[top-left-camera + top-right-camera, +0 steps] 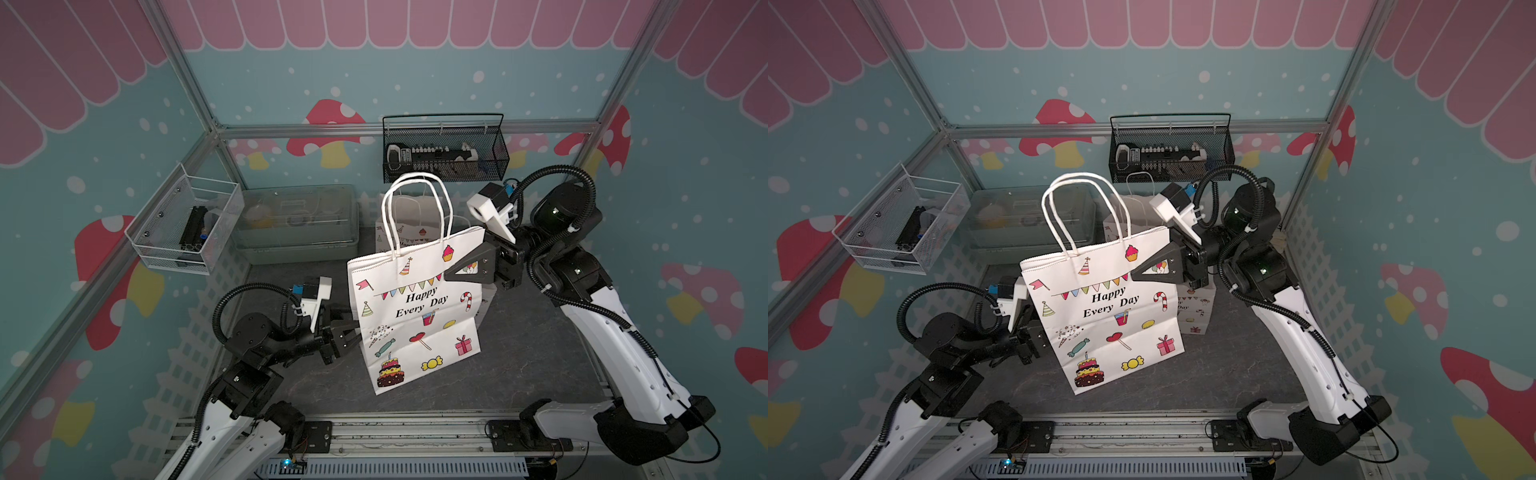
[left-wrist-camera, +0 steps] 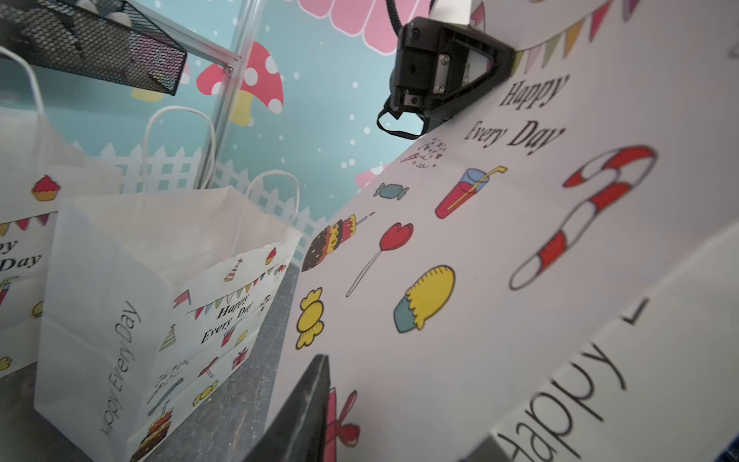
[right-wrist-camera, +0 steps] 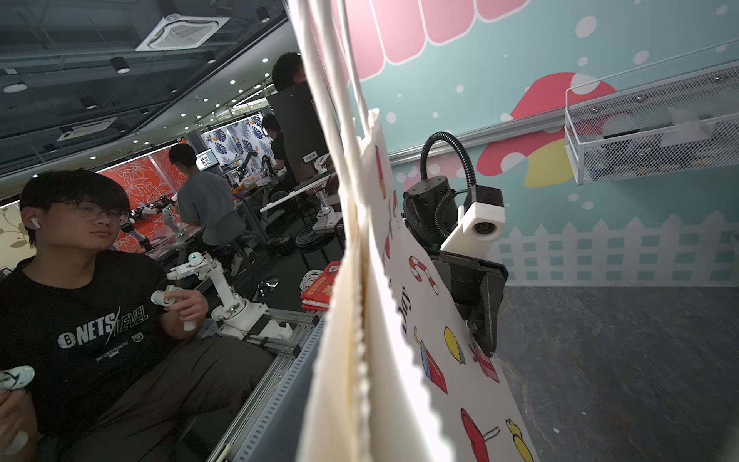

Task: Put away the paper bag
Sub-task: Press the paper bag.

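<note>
White kraft paper, printed with party doodles and "Happy Every Day": the paper bag [image 1: 415, 316] hangs tilted between the two arms, over the middle of the table [image 1: 519, 353].

Right arm: rises steeply from its base, elbow high, wrist bent back down toward the bag. Right pincer [image 1: 448, 275] is closed flat on the bag's upper side edge, next to the bunting print, so the bag slopes down and away from it toward the other arm. Black wedge-shaped fingers, matte.

Left arm: low and folded, forearm nearly level with the table. Left pincer [image 1: 353, 332] sits at the bag's opposite edge, lower down. From the right wrist, one dark finger [image 3: 484, 316] lies against the printed face. Whether the jaws actually pinch the paper, I cannot tell.

Bag mouth is pressed almost flat and has a saw-toothed rim. Two twisted cord handles [image 1: 415, 199] loop upright above the middle of the mouth. Whether the bottom corner touches the table is unclear.

Beyond the left pincer stands a second bag [image 2: 160, 300], mouth open, same print. Table surface is dark, mottled and slate-like.
</note>
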Available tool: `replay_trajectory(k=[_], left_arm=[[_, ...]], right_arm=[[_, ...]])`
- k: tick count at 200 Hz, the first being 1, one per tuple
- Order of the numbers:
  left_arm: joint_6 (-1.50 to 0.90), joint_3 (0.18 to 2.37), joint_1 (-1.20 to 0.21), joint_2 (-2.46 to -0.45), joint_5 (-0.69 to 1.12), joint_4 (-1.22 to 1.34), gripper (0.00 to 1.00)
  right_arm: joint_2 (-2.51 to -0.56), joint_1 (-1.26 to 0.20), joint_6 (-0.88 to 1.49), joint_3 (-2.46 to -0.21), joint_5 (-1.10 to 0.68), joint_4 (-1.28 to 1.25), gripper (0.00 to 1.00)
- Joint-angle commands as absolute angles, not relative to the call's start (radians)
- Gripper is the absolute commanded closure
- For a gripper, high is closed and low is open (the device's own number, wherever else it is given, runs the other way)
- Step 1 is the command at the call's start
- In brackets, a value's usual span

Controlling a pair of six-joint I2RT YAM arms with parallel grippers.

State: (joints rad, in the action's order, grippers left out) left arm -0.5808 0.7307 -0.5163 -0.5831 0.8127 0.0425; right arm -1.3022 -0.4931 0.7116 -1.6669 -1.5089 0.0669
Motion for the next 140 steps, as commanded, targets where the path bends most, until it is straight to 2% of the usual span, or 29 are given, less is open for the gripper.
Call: replay_trajectory(k=[1, 33, 59, 79, 97, 123, 140], left_arm=[[-0.632, 0.743, -0.539, -0.57, 0.861, 0.162, 0.71], [-0.628, 0.766, -0.547, -0.548, 0.852, 0.122, 0.88], [-0.63, 0.781, -0.547, -0.541, 0.836, 0.092, 0.97], [-0.636, 0.795, -0.546, -0.545, 0.836, 0.077, 0.99], [-0.643, 0.799, -0.546, -0.549, 0.837, 0.076, 1.0], [-0.643, 0.798, -0.547, -0.555, 0.834, 0.071, 1.0], [-0.641, 0.793, -0.548, -0.556, 0.832, 0.069, 0.99]], right_arm=[[-1.3, -0.508, 0.717, -1.67, -1.497, 0.039, 1.0], [-1.289, -0.508, 0.747, -1.675, -1.436, 0.013, 1.0], [-1.263, -0.504, 0.738, -1.663, -1.372, 0.015, 0.79], [-1.244, -0.504, 0.735, -1.649, -1.325, 0.011, 0.65], [-1.236, -0.504, 0.757, -1.642, -1.301, -0.022, 0.56], [-1.231, -0.506, 0.828, -1.636, -1.276, -0.106, 0.55], [-1.223, -0.504, 0.831, -1.641, -1.245, -0.104, 0.6]])
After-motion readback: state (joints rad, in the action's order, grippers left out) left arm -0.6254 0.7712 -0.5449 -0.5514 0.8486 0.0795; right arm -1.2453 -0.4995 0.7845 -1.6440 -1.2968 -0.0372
